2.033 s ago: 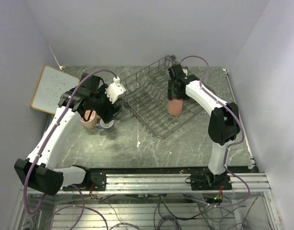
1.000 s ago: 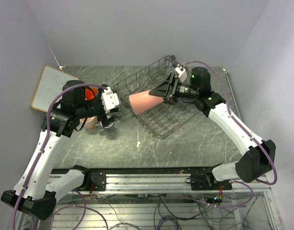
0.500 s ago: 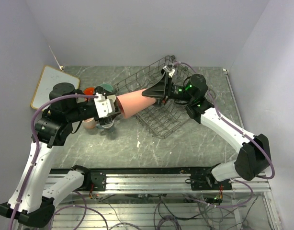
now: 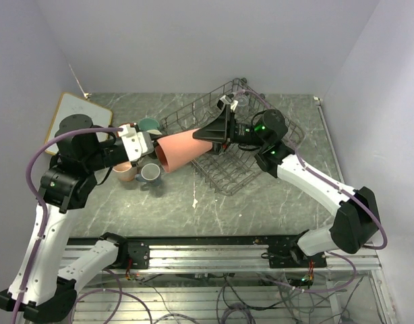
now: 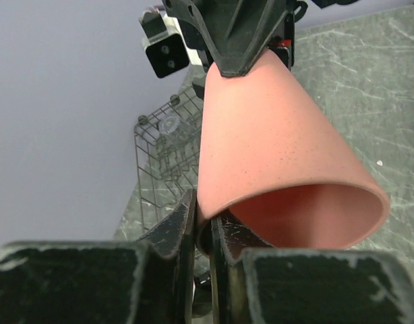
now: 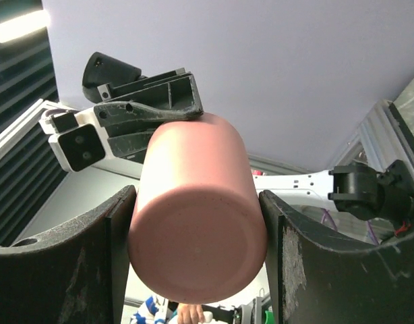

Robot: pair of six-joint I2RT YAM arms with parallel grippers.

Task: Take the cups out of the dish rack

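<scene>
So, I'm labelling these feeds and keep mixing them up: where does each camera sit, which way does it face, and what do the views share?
Top external: above and behind the robot, facing down at the table and rack; left arm and right arm show.
Left wrist: on the left arm, facing along the left gripper at the tumbler rim it pinches; right gripper beyond.
Right wrist: on the right arm, facing the tumbler base its gripper clasps; left gripper beyond.
Shared: every view shows the tumbler held by both grippers.
</scene>
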